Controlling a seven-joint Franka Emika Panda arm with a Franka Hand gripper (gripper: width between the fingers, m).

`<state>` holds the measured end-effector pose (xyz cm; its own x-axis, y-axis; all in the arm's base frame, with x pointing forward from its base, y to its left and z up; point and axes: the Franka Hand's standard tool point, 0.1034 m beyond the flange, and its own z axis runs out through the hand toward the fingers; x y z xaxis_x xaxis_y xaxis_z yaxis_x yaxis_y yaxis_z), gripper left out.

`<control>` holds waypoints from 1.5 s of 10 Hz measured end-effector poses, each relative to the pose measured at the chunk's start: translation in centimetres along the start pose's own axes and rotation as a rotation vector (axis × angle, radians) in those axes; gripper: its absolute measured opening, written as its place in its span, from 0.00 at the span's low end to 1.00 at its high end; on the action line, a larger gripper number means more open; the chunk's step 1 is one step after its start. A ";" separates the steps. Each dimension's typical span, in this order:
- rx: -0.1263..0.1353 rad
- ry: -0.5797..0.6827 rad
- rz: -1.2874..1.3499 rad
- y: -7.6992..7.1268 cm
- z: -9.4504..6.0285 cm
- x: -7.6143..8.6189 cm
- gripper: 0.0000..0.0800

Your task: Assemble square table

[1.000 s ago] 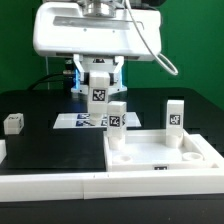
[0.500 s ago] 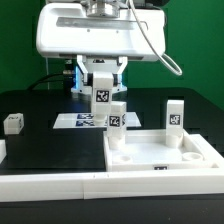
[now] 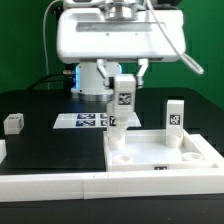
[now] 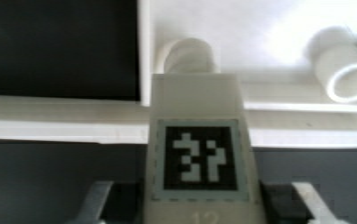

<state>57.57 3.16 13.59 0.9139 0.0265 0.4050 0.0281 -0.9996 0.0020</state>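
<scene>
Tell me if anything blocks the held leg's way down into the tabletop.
The held leg in the pincer hangs over a standing leg in the tabletop; whether directly above or in front, I cannot tell. Straight down might hit it. The empty socket at the exterior view's right looks clear.

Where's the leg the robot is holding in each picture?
Exterior view: the held leg hangs mid-picture, just over the square table's far edge.
Wrist view: the held leg fills the foreground, nearest the camera.
Shared landmark: the empty socket at the tabletop's front right.
</scene>
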 end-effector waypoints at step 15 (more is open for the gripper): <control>0.040 0.030 -0.020 -8.6 4.5 0.5 0.36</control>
<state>59.60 11.82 9.66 0.9004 0.0456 0.4328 0.0631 -0.9977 -0.0261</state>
